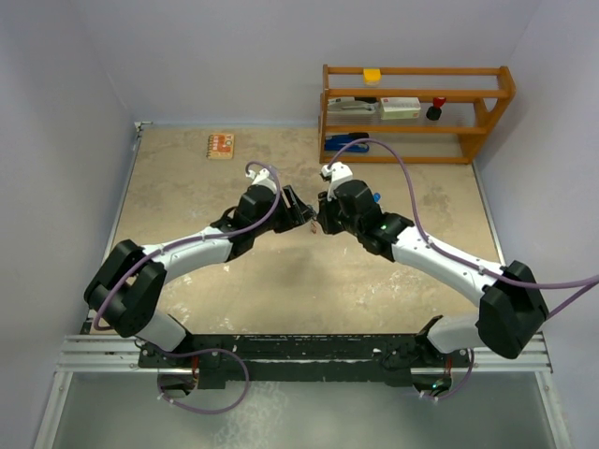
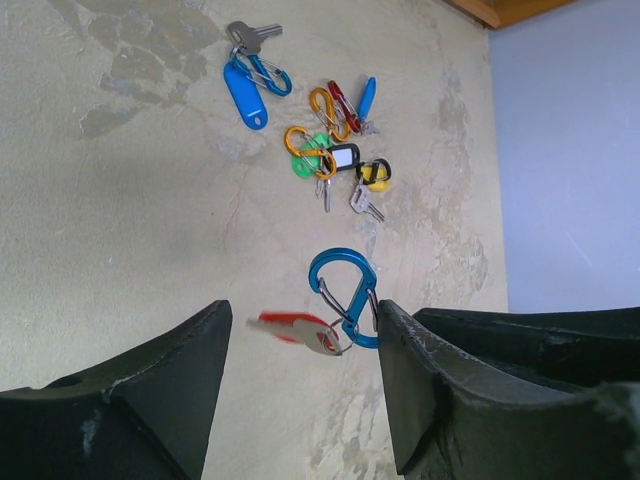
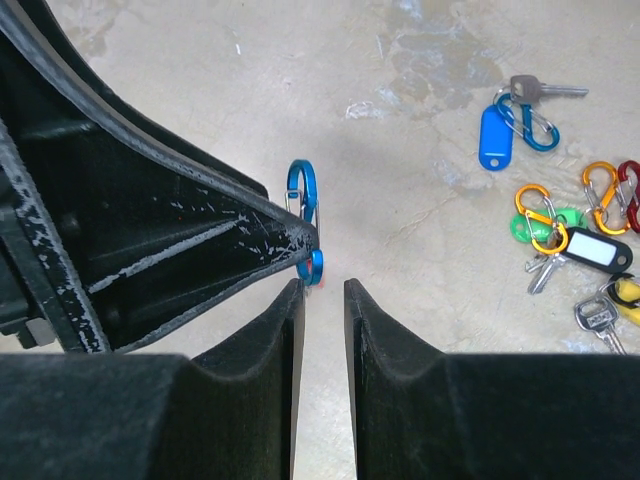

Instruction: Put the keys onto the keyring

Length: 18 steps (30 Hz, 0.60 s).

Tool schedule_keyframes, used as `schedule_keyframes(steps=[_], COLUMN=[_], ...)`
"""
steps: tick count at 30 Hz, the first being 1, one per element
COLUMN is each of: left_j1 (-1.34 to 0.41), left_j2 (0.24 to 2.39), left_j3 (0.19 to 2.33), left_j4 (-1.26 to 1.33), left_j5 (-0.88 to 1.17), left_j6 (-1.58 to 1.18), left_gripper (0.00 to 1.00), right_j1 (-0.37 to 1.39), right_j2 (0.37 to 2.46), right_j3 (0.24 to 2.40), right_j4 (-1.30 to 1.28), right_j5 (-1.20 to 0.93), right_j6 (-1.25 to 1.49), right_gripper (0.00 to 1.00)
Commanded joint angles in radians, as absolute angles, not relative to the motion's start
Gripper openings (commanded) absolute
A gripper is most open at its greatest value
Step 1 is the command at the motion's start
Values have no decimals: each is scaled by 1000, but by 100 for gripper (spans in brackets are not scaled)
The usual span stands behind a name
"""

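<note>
Item count on counter
Six clips: two blue, two orange, one red, one black. At least four keys in view.

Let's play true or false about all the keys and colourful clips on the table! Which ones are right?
1. A red-headed silver key touches the blue S-shaped metal clip seen between the fingers of the left gripper. True.
2. The right gripper squeezes a yellow key. False: its jaws stand slightly apart with nothing between them.
3. Every clip is blue. False: there are orange metal clips and a red metal clip too.
4. A blue plastic tag lies beside a plain silver key. True.
5. The wooden shelf is empty. False: a yellow block sits on top.
</note>
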State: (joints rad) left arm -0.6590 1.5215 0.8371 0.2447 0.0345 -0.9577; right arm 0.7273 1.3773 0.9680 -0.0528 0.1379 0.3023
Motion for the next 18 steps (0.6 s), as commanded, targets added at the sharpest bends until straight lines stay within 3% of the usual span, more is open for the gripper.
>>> schedule_keyframes(steps=[1, 18], left_j1=[-648, -641], left_j2=[1476, 1478], left_j3=[826, 796], left_j4=[339, 450], left_j5=[83, 176], left_j6=[-981, -1031], left_gripper=[57, 57], right_j1=[717, 696], right_j2=[1341, 1342], right_j3=[967, 957], right_j4=[-4, 11], right_j5=[125, 88], right_j6=[322, 336], right_gripper=[25, 25])
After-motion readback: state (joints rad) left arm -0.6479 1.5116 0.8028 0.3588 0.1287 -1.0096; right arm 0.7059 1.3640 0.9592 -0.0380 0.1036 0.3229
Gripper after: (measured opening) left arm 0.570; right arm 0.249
